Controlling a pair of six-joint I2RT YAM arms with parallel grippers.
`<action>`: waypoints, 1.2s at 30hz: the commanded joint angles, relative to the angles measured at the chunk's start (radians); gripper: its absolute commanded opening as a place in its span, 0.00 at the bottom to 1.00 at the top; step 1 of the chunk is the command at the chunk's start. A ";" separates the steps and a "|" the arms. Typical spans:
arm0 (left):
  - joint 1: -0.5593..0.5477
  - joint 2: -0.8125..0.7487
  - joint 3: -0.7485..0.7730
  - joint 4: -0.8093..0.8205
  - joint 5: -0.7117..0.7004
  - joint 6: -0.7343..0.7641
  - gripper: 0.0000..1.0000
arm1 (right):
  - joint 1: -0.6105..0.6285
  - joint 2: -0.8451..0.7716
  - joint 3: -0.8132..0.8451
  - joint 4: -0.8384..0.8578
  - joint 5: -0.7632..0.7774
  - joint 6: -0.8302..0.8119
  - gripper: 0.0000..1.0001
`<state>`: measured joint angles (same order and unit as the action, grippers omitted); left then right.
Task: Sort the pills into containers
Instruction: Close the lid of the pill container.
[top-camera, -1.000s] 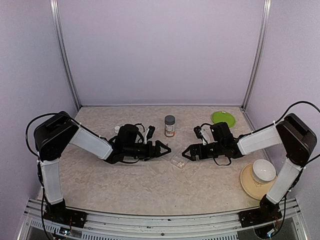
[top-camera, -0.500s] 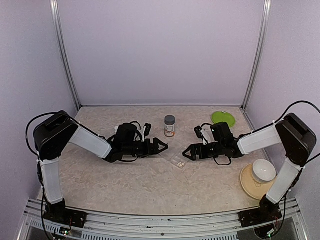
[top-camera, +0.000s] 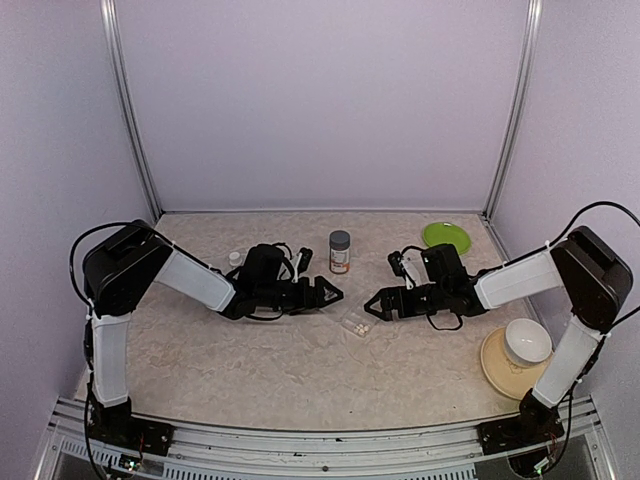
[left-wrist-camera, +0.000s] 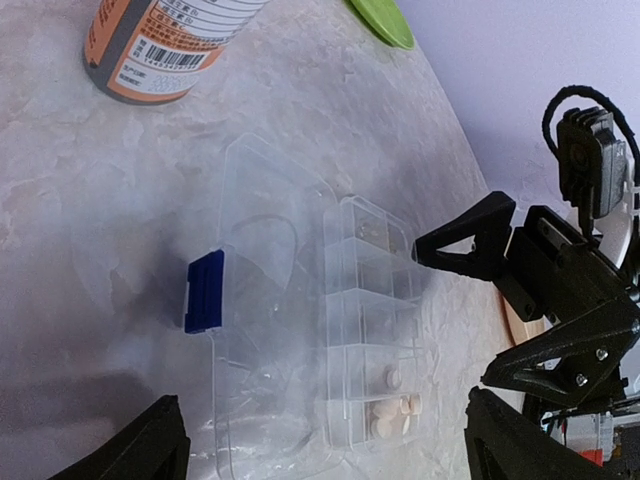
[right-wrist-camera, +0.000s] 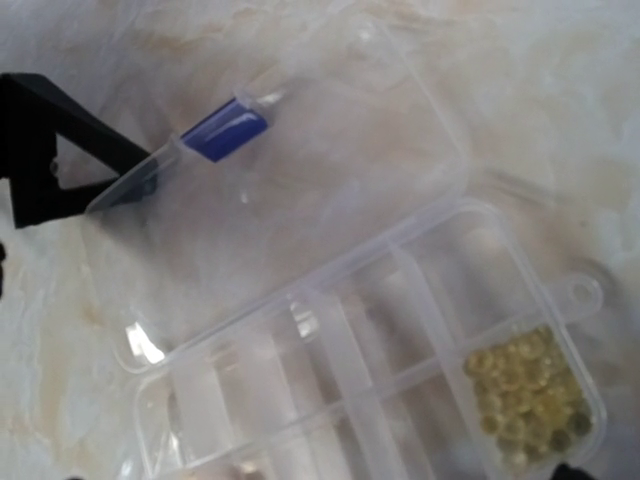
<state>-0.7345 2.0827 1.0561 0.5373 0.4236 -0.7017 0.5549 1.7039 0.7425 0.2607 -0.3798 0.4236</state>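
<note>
Roughly between both open jaws, clear pill box (top-camera: 355, 323), long axis pointing toward green plate (top-camera: 446, 236).

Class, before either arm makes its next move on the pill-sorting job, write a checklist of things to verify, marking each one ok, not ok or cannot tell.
1. Pill box lid open and lying flat: ok.
2. Left gripper open and empty: ok.
3. Right gripper open and empty: ok.
4. Bottle upright, apart from the box: ok.
5. Free compartments next to the pills: ok.
6. Loose pills waiting on the table: cannot tell.
</note>
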 joint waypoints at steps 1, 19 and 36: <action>0.003 -0.017 0.017 0.033 0.065 0.019 0.93 | -0.010 0.019 0.015 0.034 -0.022 -0.002 1.00; -0.027 -0.009 0.051 0.126 0.208 0.056 0.89 | -0.010 0.035 0.011 0.064 -0.054 0.010 0.99; -0.084 0.018 0.100 0.128 0.252 0.079 0.88 | -0.010 0.044 -0.006 0.103 -0.083 0.029 0.99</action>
<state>-0.8062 2.0827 1.1248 0.6392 0.6540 -0.6407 0.5545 1.7359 0.7425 0.3321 -0.4358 0.4404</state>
